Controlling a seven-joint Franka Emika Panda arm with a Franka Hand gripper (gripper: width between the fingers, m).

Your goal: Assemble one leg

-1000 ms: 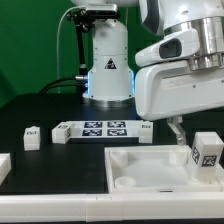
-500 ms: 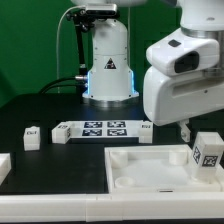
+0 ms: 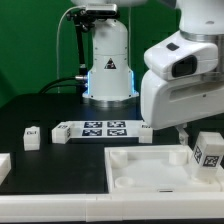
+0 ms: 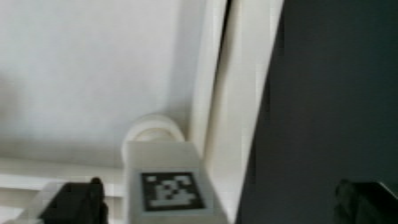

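Wrist view | gripper (image 4: 219, 200) spread wide | leg (image 4: 173, 182) at tray panel (image 4: 71, 80) corner, between fingers, touching neither

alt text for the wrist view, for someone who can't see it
A white leg with a square black-and-white tag sits between the gripper's open jaws, nearer one jaw than the other and touched by neither. Behind it is a white panel, whose raised edge runs alongside the dark table.
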